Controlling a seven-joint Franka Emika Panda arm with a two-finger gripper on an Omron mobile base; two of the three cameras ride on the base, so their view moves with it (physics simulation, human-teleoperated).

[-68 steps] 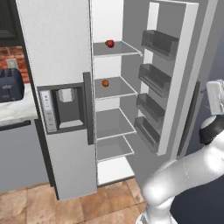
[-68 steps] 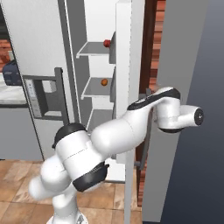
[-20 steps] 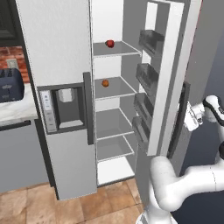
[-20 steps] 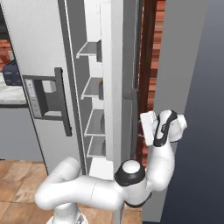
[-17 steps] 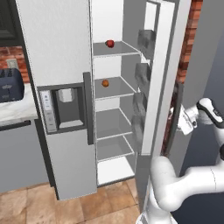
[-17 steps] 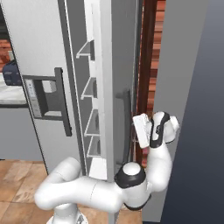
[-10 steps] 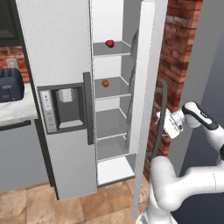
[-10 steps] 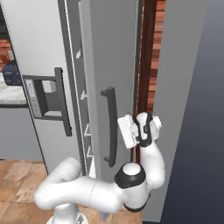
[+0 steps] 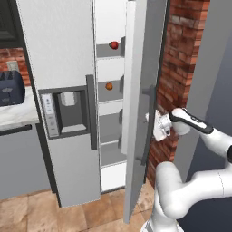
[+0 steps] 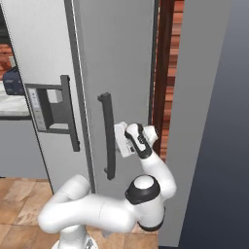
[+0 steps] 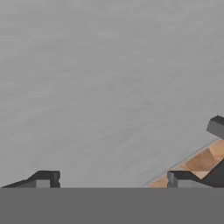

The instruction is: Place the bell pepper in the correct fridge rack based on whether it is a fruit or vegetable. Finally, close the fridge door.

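Note:
The fridge door (image 9: 138, 104) stands about half open, its silver outer face (image 10: 121, 73) turned to the cameras. My gripper (image 9: 155, 127) is against that face, just right of the dark bar handle (image 10: 107, 142). In the hand view the grey door face (image 11: 109, 87) lies close ahead. There my gripper (image 11: 111, 179) is open, its tips wide apart with nothing between them. Through the remaining gap the red bell pepper (image 9: 113, 45) rests on the top fridge rack (image 9: 108, 53).
A small orange fruit (image 9: 108, 86) sits on the shelf below the pepper. The left door with the dispenser (image 9: 63, 113) is shut. A dark toaster (image 9: 10, 88) stands on the counter at left. A brick wall (image 9: 181, 59) and a grey panel (image 10: 209, 121) bound the right side.
The fridge door has swung much further toward shut, hiding its inner bins and most of the shelves. My gripper followed it leftward and went from shut to open.

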